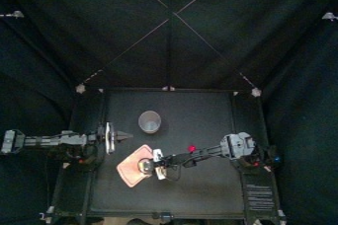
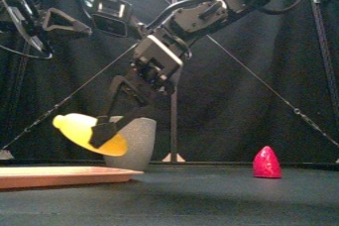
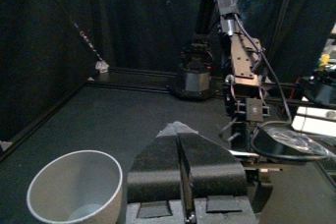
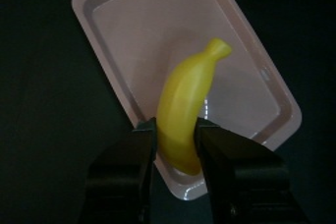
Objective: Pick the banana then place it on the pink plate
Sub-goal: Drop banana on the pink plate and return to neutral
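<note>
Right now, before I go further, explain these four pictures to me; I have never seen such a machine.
This is a robot with two black arms at a small black table. One picture looks down from above, one looks level from the table's front edge, and one camera rides on each wrist. On the table are a pink tray, a grey cup and a small red toy. The right gripper is shut on a yellow banana, held above the tray. The left gripper rests shut near the cup, holding nothing.
</note>
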Robot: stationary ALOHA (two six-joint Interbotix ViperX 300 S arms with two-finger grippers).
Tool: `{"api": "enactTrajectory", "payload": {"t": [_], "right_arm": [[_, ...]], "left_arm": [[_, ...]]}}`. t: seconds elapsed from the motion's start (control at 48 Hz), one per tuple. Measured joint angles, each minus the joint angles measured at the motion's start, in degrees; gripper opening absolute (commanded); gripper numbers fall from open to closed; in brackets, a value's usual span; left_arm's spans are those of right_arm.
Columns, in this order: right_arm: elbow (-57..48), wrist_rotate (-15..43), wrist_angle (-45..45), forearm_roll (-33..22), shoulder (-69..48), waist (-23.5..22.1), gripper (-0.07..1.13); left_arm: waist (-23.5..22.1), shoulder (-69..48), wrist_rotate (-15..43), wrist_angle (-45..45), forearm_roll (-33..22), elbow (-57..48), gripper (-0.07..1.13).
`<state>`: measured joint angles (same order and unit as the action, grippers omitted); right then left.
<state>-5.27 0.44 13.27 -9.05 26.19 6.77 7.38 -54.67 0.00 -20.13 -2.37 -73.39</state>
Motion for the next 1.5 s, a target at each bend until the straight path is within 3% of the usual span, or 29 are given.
{"api": "enactTrajectory", "payload": {"t": [0.188,0.5,0.667,0.896,1.021,1.25,1.5], "right_arm": [[1.5,1.0,-1.8,0.7,1.0,-0.4,0.84],[-4.1,1.0,-9.3,1.4,-1.2,-1.1,0.84],[-12.7,1.2,-21.4,4.4,-9.5,-1.1,0.84],[-27.2,1.0,-49.1,12.7,-20.0,-0.9,0.84],[-34.6,0.5,-58.4,13.6,-23.6,-0.8,0.84],[-44.5,0.4,-60.7,13.6,-32.7,-1.1,0.84],[-51.9,0.4,-60.8,13.0,-42.5,-4.3,0.84]], "left_arm": [[0.0,0.0,0.0,-0.1,-0.1,-0.1,0.04],[-0.2,0.0,0.0,-0.1,-0.1,-0.4,0.04],[-0.2,0.0,0.0,-0.1,-0.1,-1.4,0.04],[-0.2,0.0,0.1,-0.1,0.0,-2.4,0.04],[-0.5,0.0,0.2,-0.1,0.6,-2.4,0.04],[-1.2,0.0,0.2,-0.1,2.4,-2.4,0.04],[-2.9,0.1,0.2,-0.1,3.1,-2.4,0.04]]}}
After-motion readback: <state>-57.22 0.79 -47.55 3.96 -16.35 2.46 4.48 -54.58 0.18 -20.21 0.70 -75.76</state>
